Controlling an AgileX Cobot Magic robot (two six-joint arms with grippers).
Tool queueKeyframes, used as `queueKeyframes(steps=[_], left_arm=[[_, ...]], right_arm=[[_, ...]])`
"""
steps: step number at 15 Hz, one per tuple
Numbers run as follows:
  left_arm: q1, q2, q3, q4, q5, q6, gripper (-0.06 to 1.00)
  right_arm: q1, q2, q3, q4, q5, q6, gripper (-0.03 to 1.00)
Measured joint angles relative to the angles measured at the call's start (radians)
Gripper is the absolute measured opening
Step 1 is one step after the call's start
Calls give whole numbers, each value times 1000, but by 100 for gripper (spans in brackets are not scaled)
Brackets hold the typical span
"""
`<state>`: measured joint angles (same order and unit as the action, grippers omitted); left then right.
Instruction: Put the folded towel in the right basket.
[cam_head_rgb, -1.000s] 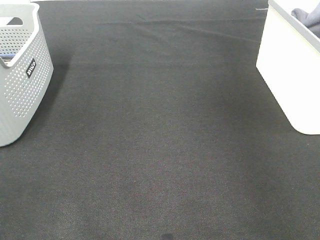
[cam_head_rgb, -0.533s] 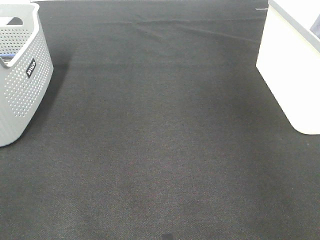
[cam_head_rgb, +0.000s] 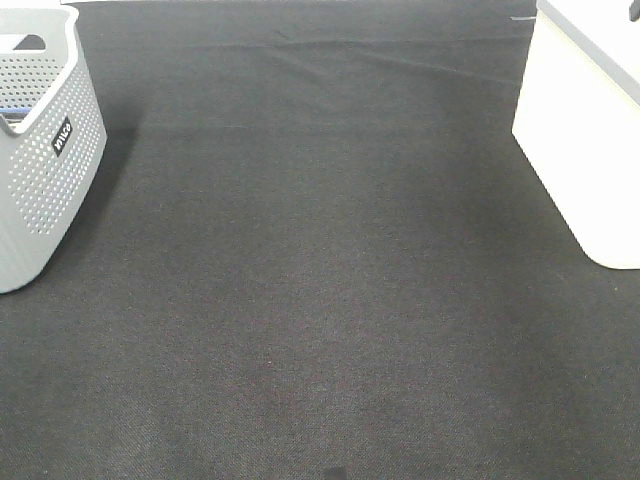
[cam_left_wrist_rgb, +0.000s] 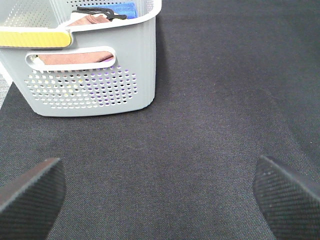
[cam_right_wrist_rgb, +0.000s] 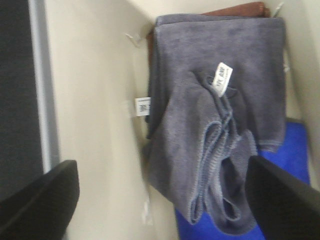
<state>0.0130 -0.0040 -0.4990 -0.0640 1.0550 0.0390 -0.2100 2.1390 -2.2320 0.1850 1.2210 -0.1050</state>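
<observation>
The folded grey towel (cam_right_wrist_rgb: 215, 125) lies inside the white right basket (cam_head_rgb: 585, 140), on top of a blue cloth (cam_right_wrist_rgb: 295, 150) and a brown one (cam_right_wrist_rgb: 235, 10). My right gripper (cam_right_wrist_rgb: 160, 200) is open above the basket's inside, with the towel between and below its fingers, not held. My left gripper (cam_left_wrist_rgb: 160, 195) is open and empty over the black cloth, in front of the grey perforated left basket (cam_left_wrist_rgb: 90, 75). Only a tip of my right gripper shows in the exterior high view.
The grey left basket (cam_head_rgb: 40, 150) stands at the left edge and holds folded cloths, pink and blue (cam_left_wrist_rgb: 95, 20). The black tablecloth (cam_head_rgb: 320, 280) spreads between the two baskets.
A dark shape at the right basket's top edge a second ago has gone out of the exterior high view. Nothing else has moved.
</observation>
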Motion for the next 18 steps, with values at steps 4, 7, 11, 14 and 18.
queueKeyframes(steps=[4,7,11,14,18], left_arm=[[0,0,0,0,0,0,97],[0,0,0,0,0,0,97],[0,0,0,0,0,0,97],[0,0,0,0,0,0,97],[0,0,0,0,0,0,97]], right_arm=[[14,-63,0,50,1,-1,85],[125,-129,0,8,0,-1,85],[237,-208,19,-17,0,0,85],[244,-311,153,-15,0,1,85],[244,-577,517,-58,-1,8,85]])
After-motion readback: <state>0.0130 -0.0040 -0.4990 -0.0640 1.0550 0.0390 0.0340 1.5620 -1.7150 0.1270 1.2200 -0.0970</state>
